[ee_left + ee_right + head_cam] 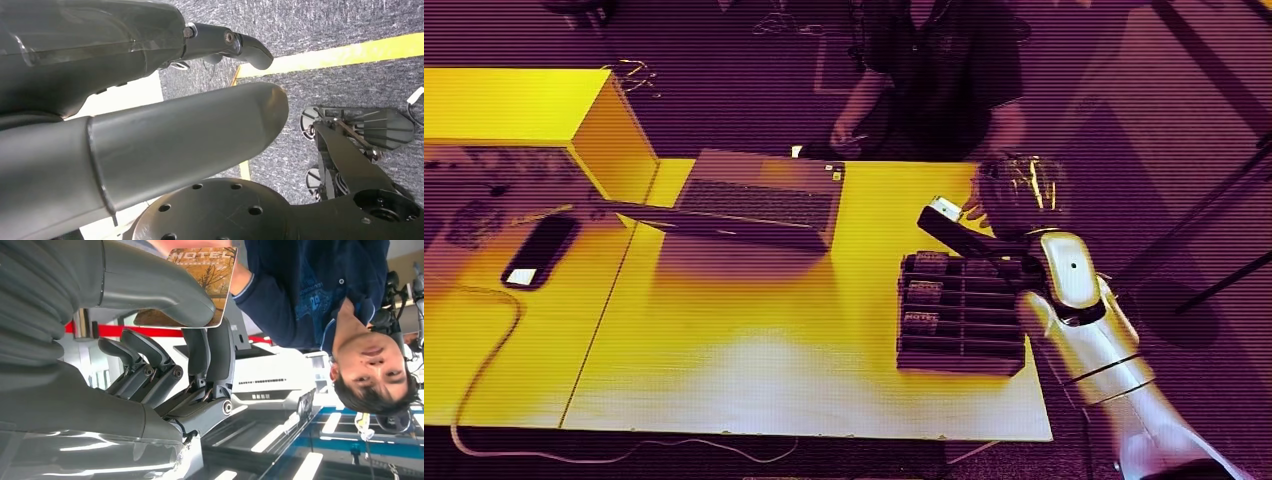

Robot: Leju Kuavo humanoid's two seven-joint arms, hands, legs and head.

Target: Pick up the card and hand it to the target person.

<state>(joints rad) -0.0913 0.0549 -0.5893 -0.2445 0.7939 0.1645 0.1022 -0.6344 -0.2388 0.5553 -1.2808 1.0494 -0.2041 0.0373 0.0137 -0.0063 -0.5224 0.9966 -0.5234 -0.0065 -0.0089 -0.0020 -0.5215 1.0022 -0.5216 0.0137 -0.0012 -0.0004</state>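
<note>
Right wrist view: right hand [165,335] pinching the card [212,270] between thumb and fingers, before the person [320,295]; left hand [150,100] holding nothing.

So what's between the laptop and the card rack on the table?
Nothing: in the head view bare tabletop separates the laptop from the rack.

the word "hotel" is read in pale capitals along one edge of the tan, tree-printed card [210,270], which is pinched between the thumb and fingers of the right hand [200,335]. similar pale lettering is seen on cards standing in the dark slotted tray [964,355] near the yellow table's right edge, and on one it reads "hotel". a printed emblem on the person's dark blue shirt [312,302] cannot be made out.
</note>
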